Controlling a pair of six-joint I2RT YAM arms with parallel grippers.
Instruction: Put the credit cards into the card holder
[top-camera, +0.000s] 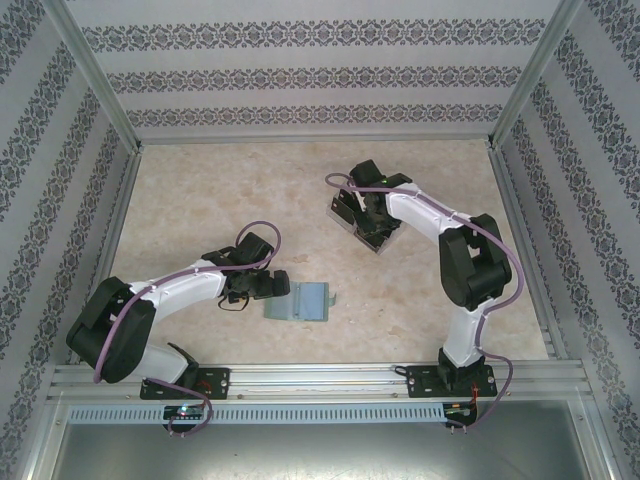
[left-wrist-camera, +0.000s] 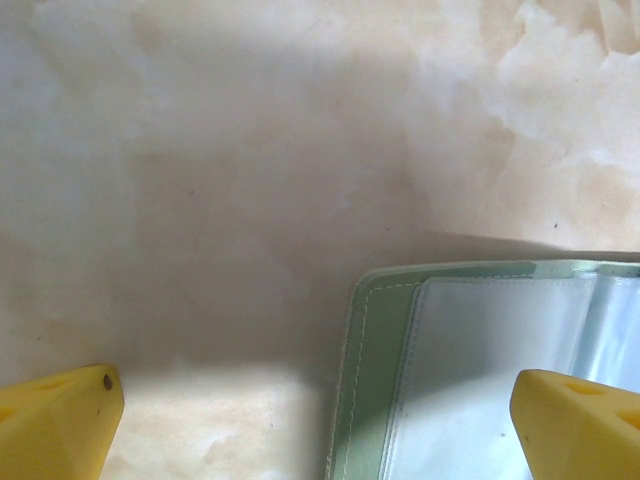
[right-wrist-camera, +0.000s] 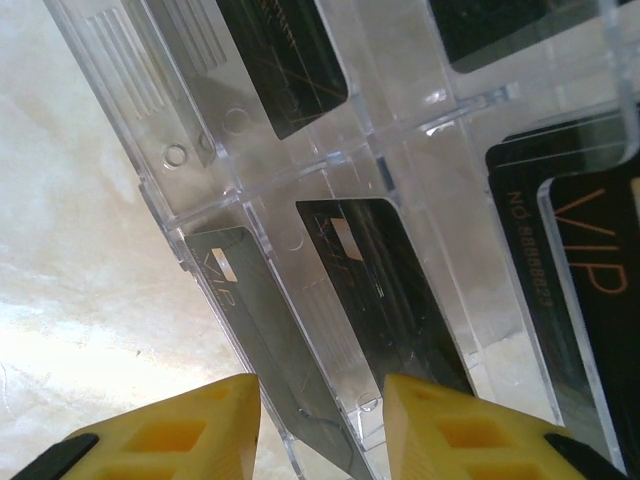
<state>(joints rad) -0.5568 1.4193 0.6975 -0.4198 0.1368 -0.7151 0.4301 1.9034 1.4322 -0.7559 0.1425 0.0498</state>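
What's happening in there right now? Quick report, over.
Left gripper open over the card holder corner. Right gripper in the clear tray, fingers astride a card, grip unclear. Card holder lies open. Nothing in the way.

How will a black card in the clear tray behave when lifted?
The black card looks thin and flat, so it is probably light and fairly stiff. Its glossy face suggests it may slip. The clear tray seems light too and might shift.
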